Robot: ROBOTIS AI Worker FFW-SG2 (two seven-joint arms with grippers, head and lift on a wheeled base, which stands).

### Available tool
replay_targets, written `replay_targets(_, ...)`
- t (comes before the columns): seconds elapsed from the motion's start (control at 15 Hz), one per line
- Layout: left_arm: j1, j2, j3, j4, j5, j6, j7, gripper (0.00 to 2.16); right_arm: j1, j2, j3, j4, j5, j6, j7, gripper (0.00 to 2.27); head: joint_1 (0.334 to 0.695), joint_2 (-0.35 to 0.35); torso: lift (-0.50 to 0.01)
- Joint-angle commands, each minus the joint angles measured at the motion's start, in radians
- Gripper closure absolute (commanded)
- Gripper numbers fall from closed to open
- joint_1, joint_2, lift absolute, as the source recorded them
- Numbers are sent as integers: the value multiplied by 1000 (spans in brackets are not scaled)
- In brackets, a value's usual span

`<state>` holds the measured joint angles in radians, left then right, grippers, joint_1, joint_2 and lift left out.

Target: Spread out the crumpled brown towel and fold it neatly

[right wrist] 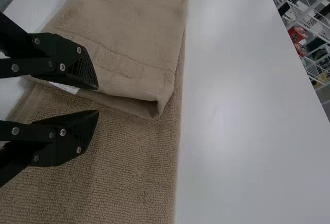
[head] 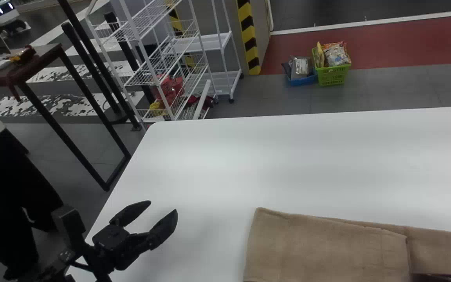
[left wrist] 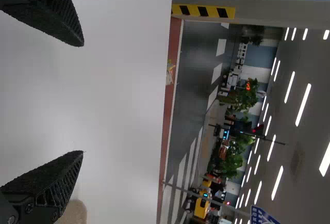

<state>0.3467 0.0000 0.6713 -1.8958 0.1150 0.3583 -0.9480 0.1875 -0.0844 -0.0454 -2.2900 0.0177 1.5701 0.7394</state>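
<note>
Your left pincer [head: 163,206] hangs above the near left part of the white worktop [head: 217,164], its two fingers spread wide with nothing between them. Your right pincer [head: 441,277] is at the lower right, over the brown towel [head: 327,246]; in the right wrist view, the fingers of this pincer [right wrist: 98,99] stand apart by a narrower gap. The towel lies on the worktop at your near right, a smoother panel folded over a ribbed layer, with one corner of the panel slightly raised and a white tag [right wrist: 65,87] at its edge. Beyond the worktop's far left corner stands a white wire shelf [head: 147,64]; farther right, a green basket [head: 332,76] of packets sits on the floor beside a blue basket [head: 303,81].
</note>
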Motion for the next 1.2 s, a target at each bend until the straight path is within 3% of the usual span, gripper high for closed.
replay_targets(0.0, 0, -3, -1, -2, 0, 0, 0, 63, -10, 0, 9, 6, 15, 2, 0, 826, 695, 350, -128)
replay_targets(0.27, 0, -3, 1, 1, 0, 0, -1, 63, -19, -12, 33, 21, 35, 2, 0, 718, 695, 350, -128)
replay_targets(0.73, -2, -3, 2, 6, 0, 0, -3, 63, -34, -9, 67, 33, 51, 2, 0, 734, 695, 350, -128)
replay_targets(0.87, -2, -3, 5, 8, 0, 0, -3, 63, -36, -14, 68, 38, 51, 2, 2, 961, 695, 350, -128)
replay_targets(1.0, -3, -3, 4, 11, 0, 0, -5, 63, -36, -15, 68, 46, 51, 2, 2, 984, 695, 350, -128)
replay_targets(1.13, -5, -3, 4, 15, 0, 0, -6, 63, -39, -17, 68, 58, 53, 2, 6, 1268, 695, 350, -128)
